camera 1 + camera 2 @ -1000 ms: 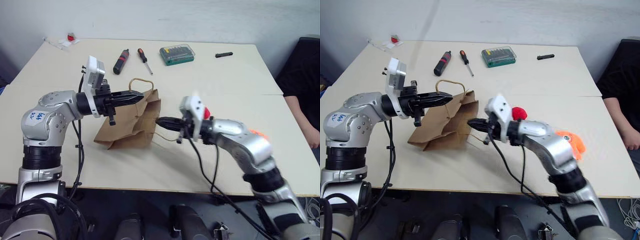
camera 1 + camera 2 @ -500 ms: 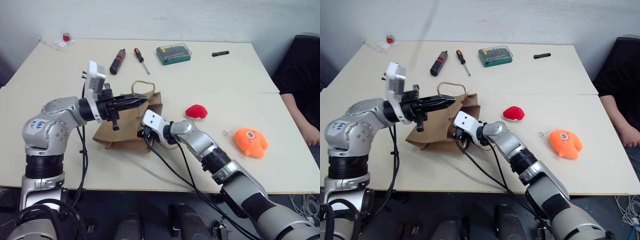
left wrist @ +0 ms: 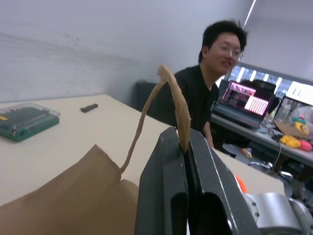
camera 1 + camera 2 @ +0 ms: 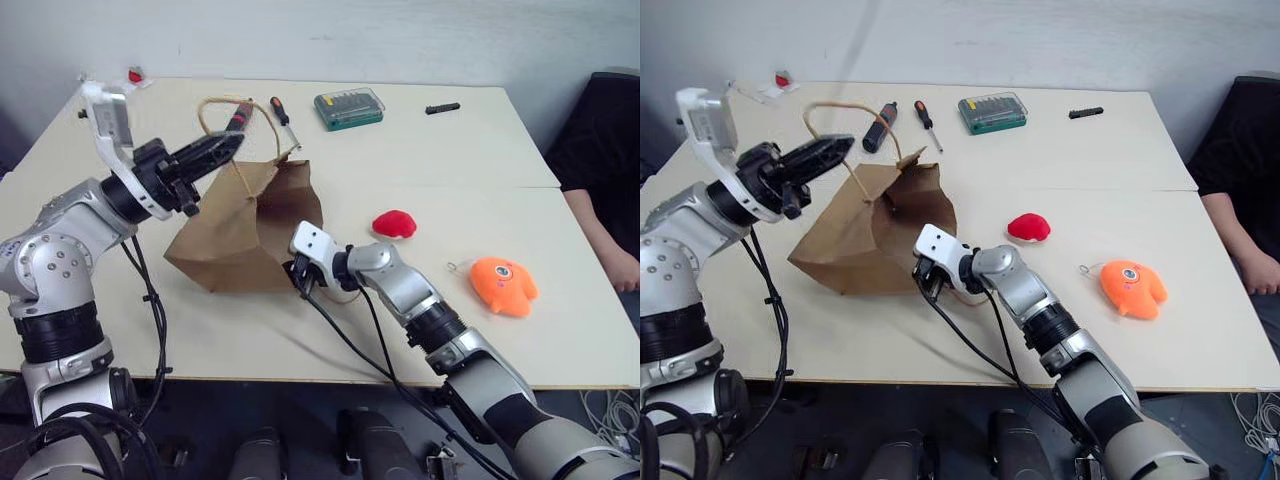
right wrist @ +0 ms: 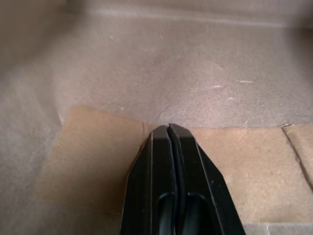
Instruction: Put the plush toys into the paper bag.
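Bag held up by one handle, mouth toward the toys; neither toy is in it yet.

We find the left gripper [image 4: 232,146] clamped on one tan loop handle [image 3: 172,100] of the paper bag [image 4: 245,225], which stands tilted on the table [image 4: 450,140] with its base toward the robot's left and its mouth facing the right side, its long axis running from base up to the raised handle. The right gripper [image 5: 168,128], fingers pressed together and holding nothing, sits inside the bag mouth against the lower paper wall. The red dome toy [image 4: 394,223] lies just beside the mouth; the orange toy [image 4: 503,284] is well apart, further right. We judge the risks to be the thin twisted handle slipping or tearing under the pull, and the mouth folding shut if the right gripper leaves, as the paper looks creased and limp.
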